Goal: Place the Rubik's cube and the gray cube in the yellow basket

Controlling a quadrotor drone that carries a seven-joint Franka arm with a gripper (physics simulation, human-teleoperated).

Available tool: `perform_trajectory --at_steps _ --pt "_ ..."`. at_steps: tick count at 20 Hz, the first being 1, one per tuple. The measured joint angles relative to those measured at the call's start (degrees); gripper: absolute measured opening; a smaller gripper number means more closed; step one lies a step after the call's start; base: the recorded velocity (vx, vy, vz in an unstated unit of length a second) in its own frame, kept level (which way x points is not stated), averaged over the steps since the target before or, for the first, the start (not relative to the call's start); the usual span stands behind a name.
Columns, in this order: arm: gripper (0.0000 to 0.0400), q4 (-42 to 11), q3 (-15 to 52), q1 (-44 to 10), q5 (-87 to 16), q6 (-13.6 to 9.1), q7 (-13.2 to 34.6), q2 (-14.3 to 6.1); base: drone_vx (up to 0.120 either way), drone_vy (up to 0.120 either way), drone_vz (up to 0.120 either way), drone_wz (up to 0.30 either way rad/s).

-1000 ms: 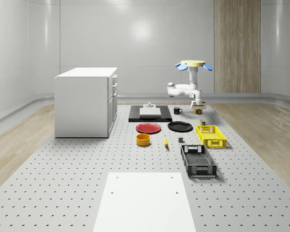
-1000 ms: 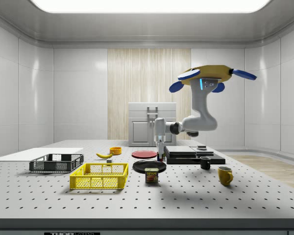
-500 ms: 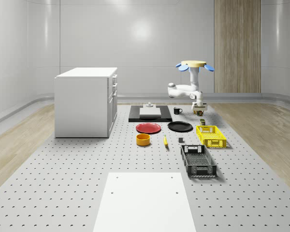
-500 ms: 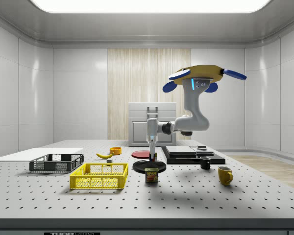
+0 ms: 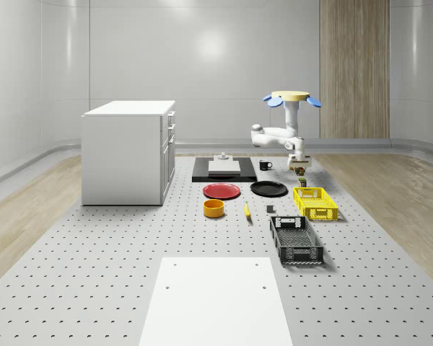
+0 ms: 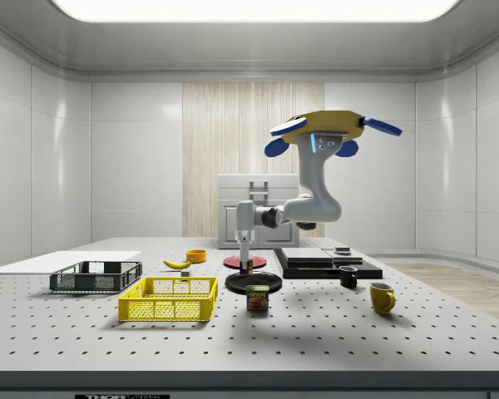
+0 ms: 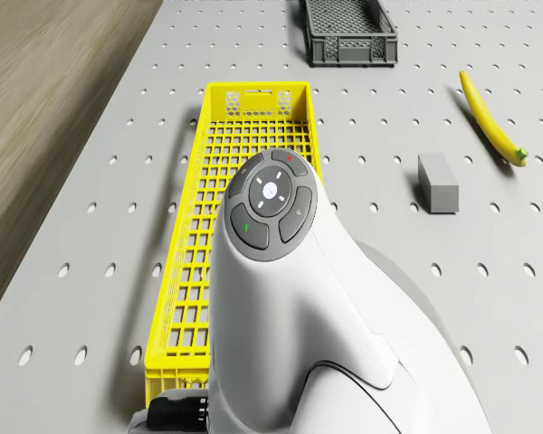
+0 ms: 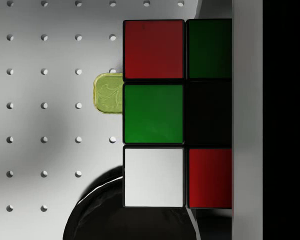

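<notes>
The gripper is clamped on the Rubik's cube, and the wrist view alone makes this plain: red, green and white tiles sit hard against a finger at the cube's side. In the side view the cube is just a small dark block at the fingertips. Below the gripper lies the black plate, whose dark rim also curves under the cube in the wrist view, where a yellow-green tin top peeks out beside the cube. The side view shows that tin as a can standing on the table near the plate.

The yellow basket lies on the table a little way from the gripper, towards the side view's left; the drone view looks down into its bare mesh floor past the arm. The gray cube rests on the table beyond the basket's long side, with a banana further off and a black crate past the basket's far end.

The drone hovers in the air above the table, the arm reaching out sideways and down to the gripper
</notes>
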Motion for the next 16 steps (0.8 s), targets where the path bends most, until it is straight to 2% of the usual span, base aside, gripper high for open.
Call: perform_trajectory --at_steps 16 --pt "0.0325 0.0 0.2 -0.2 0.5 1.1 0.1 -1.2 0.12 0.0 0.0 0.0"
